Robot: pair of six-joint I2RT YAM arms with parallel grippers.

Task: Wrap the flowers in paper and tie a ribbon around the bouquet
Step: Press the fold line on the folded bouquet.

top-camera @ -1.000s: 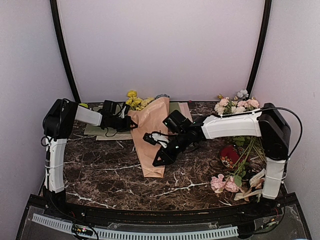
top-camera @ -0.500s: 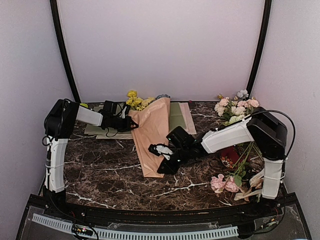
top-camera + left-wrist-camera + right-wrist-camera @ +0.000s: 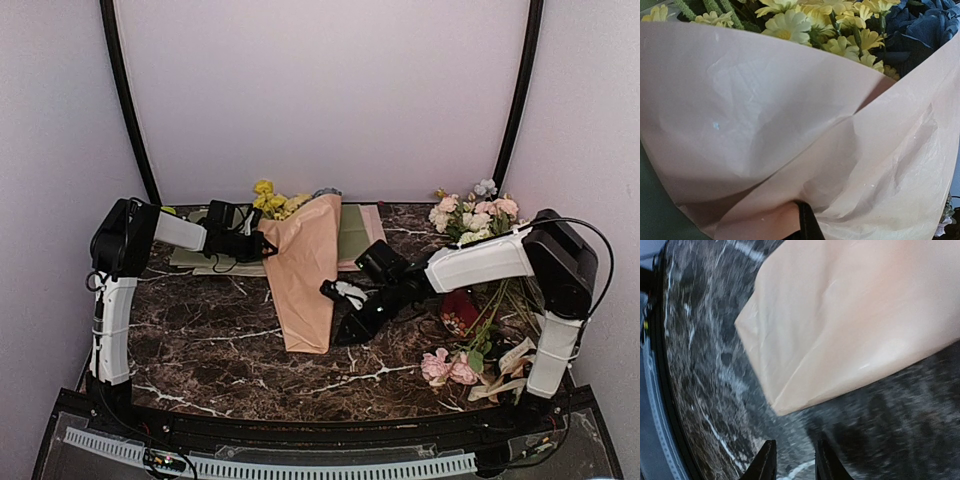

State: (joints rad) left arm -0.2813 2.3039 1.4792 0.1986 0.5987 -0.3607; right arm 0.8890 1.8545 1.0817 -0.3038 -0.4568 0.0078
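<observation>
Top external view: left gripper [image 3: 262, 245] pinches peach paper [image 3: 305, 280] around yellow flowers [image 3: 268, 200].

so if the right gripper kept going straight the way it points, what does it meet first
Probably the narrow end of the bouquet, lying just ahead of the right gripper. Its open fingers seem angled down, though, so they might touch the marble table first; depth is unclear.
</observation>
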